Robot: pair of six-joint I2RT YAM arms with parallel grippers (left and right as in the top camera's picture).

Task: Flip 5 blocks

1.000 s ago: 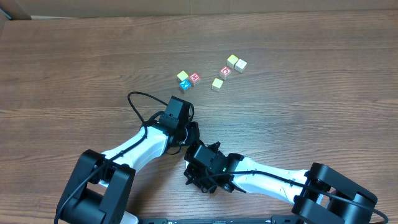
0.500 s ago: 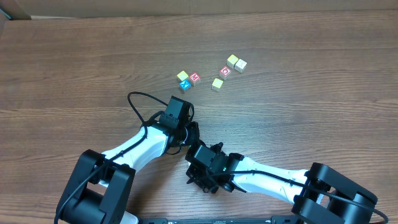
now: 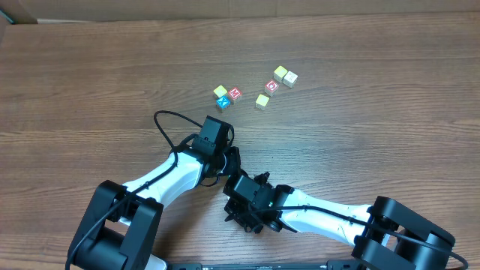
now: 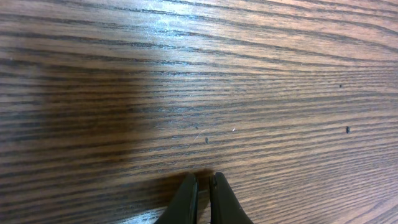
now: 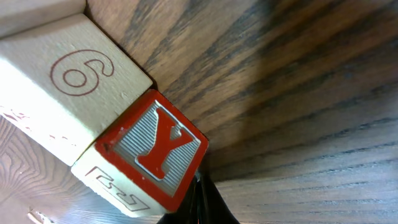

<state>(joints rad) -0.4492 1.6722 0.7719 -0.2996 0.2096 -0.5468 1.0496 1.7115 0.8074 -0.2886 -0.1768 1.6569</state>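
Red Y block (image 5: 155, 152), face to camera, touching pale 6 block (image 5: 74, 81)

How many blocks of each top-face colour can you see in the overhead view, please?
Yellow-green-topped blocks: 3
Red-topped blocks: 2
Blue-topped block: 1
Pale wood-topped block: 1
Total: 7

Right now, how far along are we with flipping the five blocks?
Done: nothing provable; the blocks up the table show no sign of flipping. In hand: nothing. The left claw is shut over bare wood; the right claw is shut, its tip by the red Y block, beside the 6 block. Left: possibly all five flips.
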